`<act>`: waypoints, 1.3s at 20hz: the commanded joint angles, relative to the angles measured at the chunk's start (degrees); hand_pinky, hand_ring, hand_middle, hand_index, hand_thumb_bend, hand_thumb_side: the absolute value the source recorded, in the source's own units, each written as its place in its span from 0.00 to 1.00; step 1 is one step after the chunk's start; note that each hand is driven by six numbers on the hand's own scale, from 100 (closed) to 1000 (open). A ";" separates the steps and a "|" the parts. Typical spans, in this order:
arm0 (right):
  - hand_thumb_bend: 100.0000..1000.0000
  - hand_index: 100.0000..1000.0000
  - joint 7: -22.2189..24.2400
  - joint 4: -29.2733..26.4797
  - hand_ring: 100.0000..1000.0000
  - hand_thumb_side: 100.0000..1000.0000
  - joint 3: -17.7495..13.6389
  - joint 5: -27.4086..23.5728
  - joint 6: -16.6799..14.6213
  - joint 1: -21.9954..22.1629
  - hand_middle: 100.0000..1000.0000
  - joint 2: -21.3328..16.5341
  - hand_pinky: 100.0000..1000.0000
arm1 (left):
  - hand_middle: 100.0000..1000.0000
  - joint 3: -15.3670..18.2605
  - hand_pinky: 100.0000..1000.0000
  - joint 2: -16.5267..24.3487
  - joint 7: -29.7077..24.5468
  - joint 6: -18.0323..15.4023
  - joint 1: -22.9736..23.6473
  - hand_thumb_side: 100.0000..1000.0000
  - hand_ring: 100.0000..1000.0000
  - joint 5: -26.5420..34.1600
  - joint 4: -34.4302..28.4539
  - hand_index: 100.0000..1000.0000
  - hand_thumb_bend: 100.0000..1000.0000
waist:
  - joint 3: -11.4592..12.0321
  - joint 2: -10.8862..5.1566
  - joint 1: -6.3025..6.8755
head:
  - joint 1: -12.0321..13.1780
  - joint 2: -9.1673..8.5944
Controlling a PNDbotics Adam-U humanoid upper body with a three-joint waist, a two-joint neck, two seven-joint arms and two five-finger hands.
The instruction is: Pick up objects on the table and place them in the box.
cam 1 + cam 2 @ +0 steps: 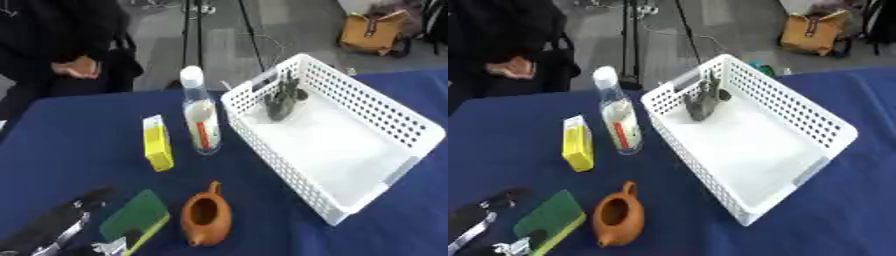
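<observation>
Just beside left hand (52,230) fingers (92,196): green sponge (136,214), apart.

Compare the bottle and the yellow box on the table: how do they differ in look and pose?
The bottle is clear, round and taller, with a white cap; the yellow box is opaque, flat-sided and shorter. The bottle stands upright; whether the box stands or lies is unclear. Both sit on the blue tablecloth, outside the basket.
</observation>
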 commanded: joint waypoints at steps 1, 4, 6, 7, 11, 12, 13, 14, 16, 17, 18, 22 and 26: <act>0.00 0.55 0.24 -0.66 0.53 0.53 0.14 0.13 -0.11 -0.39 0.46 -1.20 0.60 | 1.00 0.86 1.00 0.04 -1.56 1.48 -0.34 0.94 1.00 0.32 -0.80 1.00 0.62 | -0.02 -1.14 -0.22 | 0.10 0.12; 0.00 0.54 0.23 -0.66 0.53 0.53 0.14 0.04 -0.17 -0.43 0.46 -1.19 0.60 | 1.00 0.89 1.00 -0.25 -3.27 2.20 -0.57 0.95 1.00 -0.13 -0.80 1.00 0.65 | -0.11 -1.11 -0.26 | 0.15 -0.02; 0.00 0.54 0.09 -0.66 0.53 0.53 0.13 -0.02 -0.19 -0.45 0.46 -1.20 0.60 | 1.00 0.90 1.00 -0.39 -3.92 2.43 -0.73 0.95 1.00 -0.77 -0.80 1.00 0.65 | -0.16 -1.09 -0.28 | 0.17 -0.10; 0.00 0.54 0.03 -0.66 0.53 0.53 0.13 -0.06 -0.19 -0.45 0.45 -1.18 0.59 | 1.00 0.98 1.00 -0.66 -4.23 2.72 -0.75 0.97 1.00 -1.01 -0.72 1.00 0.67 | -0.20 -1.05 -0.30 | 0.19 -0.25; 0.00 0.54 -0.14 -0.66 0.53 0.52 0.15 -0.21 -0.16 -0.47 0.45 -1.17 0.59 | 1.00 1.03 1.00 -1.40 -5.32 3.65 -1.06 1.00 1.00 -1.20 -0.40 1.00 0.73 | -0.34 -0.94 -0.32 | 0.24 -0.58; 0.00 0.54 -0.17 -0.66 0.53 0.52 0.16 -0.24 -0.15 -0.47 0.45 -1.17 0.59 | 1.00 1.00 1.00 -1.44 -5.44 3.73 -1.14 1.00 1.00 -1.20 -0.27 1.00 0.73 | -0.36 -0.93 -0.33 | 0.26 -0.63; 0.00 0.54 -0.18 -0.66 0.52 0.52 0.16 -0.27 -0.15 -0.46 0.45 -1.17 0.59 | 1.00 1.01 1.00 -1.47 -5.51 3.85 -1.21 1.00 1.00 -1.28 -0.06 1.00 0.73 | -0.35 -0.92 -0.33 | 0.30 -0.71; 0.00 0.54 -0.19 -0.66 0.52 0.52 0.17 -0.28 -0.15 -0.46 0.45 -1.17 0.59 | 1.00 1.03 1.00 -1.52 -5.54 3.93 -1.27 1.00 1.00 -1.44 0.17 1.00 0.73 | -0.34 -0.91 -0.32 | 0.34 -0.76; 0.00 0.54 -0.19 -0.66 0.52 0.52 0.19 -0.32 -0.16 -0.44 0.45 -1.15 0.59 | 1.00 1.05 1.00 -1.63 -5.57 3.99 -1.37 1.00 1.00 -1.77 0.52 1.00 0.73 | -0.31 -0.90 -0.32 | 0.32 -0.84; 0.00 0.54 -0.18 -0.66 0.52 0.52 0.21 -0.33 -0.17 -0.43 0.45 -1.15 0.59 | 1.00 1.15 1.00 -1.66 -5.50 4.07 -1.42 0.99 1.00 -2.13 0.73 1.00 0.72 | -0.27 -0.89 -0.32 | 0.36 -0.87; 0.00 0.54 -0.17 -0.66 0.52 0.52 0.25 -0.35 -0.21 -0.44 0.45 -1.14 0.59 | 1.00 1.23 1.00 -1.73 -5.37 4.12 -1.47 0.99 1.00 -2.74 0.96 1.00 0.72 | -0.24 -0.89 -0.32 | 0.41 -0.89; 0.00 0.53 -0.19 -0.66 0.52 0.52 0.38 -0.52 -0.34 -0.55 0.45 -1.11 0.59 | 1.00 0.67 1.00 -1.97 -6.24 3.98 -1.41 0.99 1.00 -3.75 2.07 1.00 0.74 | -0.32 -0.78 -0.43 | 0.53 -1.12; 0.00 0.53 -0.40 -0.66 0.51 0.52 0.44 -0.72 -0.35 -0.59 0.44 -1.09 0.59 | 1.00 0.42 1.00 -1.67 -7.31 3.52 -1.64 1.00 1.00 -3.86 2.20 1.00 0.77 | -0.35 -0.73 -0.47 | 0.65 -1.12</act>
